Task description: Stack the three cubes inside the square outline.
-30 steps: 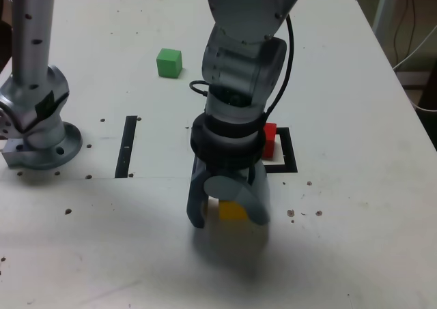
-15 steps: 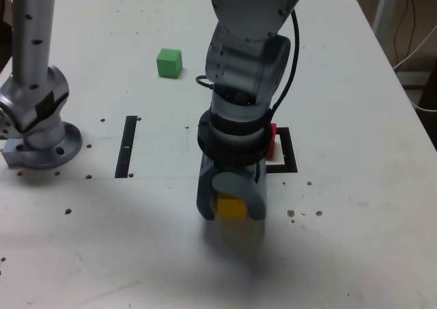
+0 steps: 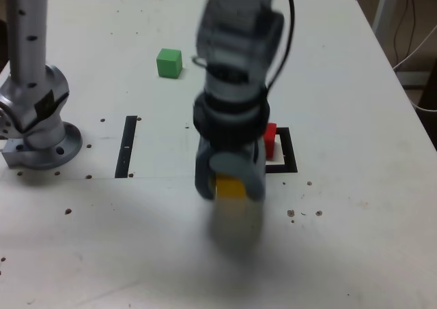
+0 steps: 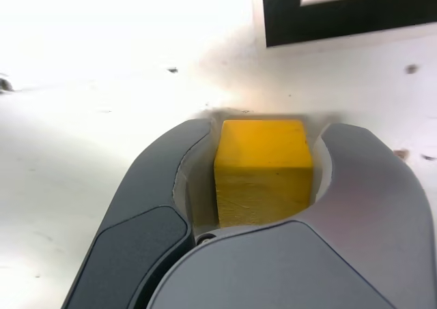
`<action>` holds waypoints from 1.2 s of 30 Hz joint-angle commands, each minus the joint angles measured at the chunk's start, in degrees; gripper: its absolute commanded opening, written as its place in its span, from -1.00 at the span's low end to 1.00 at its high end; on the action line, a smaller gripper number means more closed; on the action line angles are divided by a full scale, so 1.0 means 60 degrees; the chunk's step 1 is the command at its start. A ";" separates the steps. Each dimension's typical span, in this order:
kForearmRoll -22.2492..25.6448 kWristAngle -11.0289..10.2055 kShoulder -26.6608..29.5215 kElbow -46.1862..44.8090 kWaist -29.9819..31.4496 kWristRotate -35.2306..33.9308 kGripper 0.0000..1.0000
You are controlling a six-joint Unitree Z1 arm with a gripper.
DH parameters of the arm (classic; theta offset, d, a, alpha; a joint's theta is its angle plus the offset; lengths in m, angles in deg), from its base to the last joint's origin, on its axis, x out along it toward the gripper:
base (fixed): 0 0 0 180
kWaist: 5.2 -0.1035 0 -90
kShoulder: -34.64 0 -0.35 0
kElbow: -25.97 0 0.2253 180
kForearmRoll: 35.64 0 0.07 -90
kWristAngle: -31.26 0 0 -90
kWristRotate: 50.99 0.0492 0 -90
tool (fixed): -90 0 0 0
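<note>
The grey two-jawed gripper (image 4: 263,186) was clamped on opposite flat faces of the small matte yellow cube (image 4: 263,169), seemingly light, rigid and non-slippery, just off the black square outline (image 3: 287,157).

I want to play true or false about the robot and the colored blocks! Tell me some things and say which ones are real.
1. The gripper is squeezing the yellow cube. True.
2. The green cube sits inside the square outline. False: it lies far off on the bare table, toward the top of the exterior view.
3. The red cube is in the square outline. True.
4. The yellow cube is stacked on the red cube. False: it is in the gripper, in front of the outline.
5. The green cube is touching the red cube. False: they are well apart.
</note>
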 commanded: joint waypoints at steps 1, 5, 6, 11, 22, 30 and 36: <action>0.0344 -0.0358 0.0451 0.0067 -0.0103 0.0087 -0.55; 0.0741 -0.0809 0.0968 0.0129 -0.0403 0.0659 -0.55; 0.0824 -0.0875 0.1049 0.0146 -0.0509 0.0898 -0.55; 0.1183 -0.0968 0.1147 0.0242 -0.1185 0.2152 -0.55; 0.1765 -0.0687 0.0542 0.1411 -0.2198 0.3370 -0.55; 0.1827 -0.0280 -0.0204 0.1859 -0.2452 0.3519 -0.55; 0.1777 -0.0320 -0.0225 0.1836 -0.2506 0.3526 -0.55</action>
